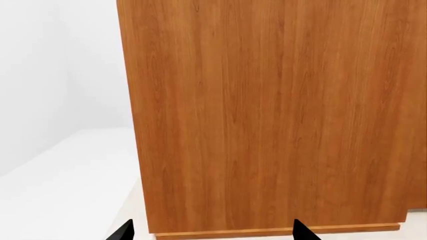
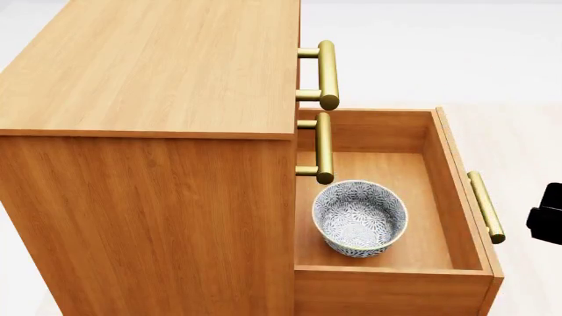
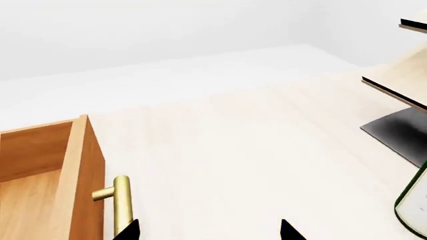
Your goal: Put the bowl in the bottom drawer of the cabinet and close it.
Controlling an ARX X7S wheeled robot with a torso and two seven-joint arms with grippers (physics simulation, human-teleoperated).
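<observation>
The bowl (image 2: 360, 218), white with a blue-grey floral pattern, stands upright inside the bottom drawer (image 2: 380, 163), which is pulled fully out of the cabinet (image 2: 158, 72). The drawer's brass handle (image 2: 485, 207) is on its front. In the right wrist view my right gripper (image 3: 210, 231) is open and holds nothing. One of its fingertips (image 3: 131, 230) is just beside that handle (image 3: 121, 202), outside the drawer front. A black part of the right arm (image 2: 546, 222) shows at the head view's right edge. My left gripper (image 1: 213, 232) is open and empty, facing the cabinet's plain side panel (image 1: 267, 115).
The two upper drawers are shut, and their brass handles (image 2: 327, 64) (image 2: 323, 146) stick out over the open drawer. In the right wrist view a pale slanted rack (image 3: 400, 75) and a green bottle (image 3: 415, 205) stand off to one side on the light floor (image 3: 220, 150).
</observation>
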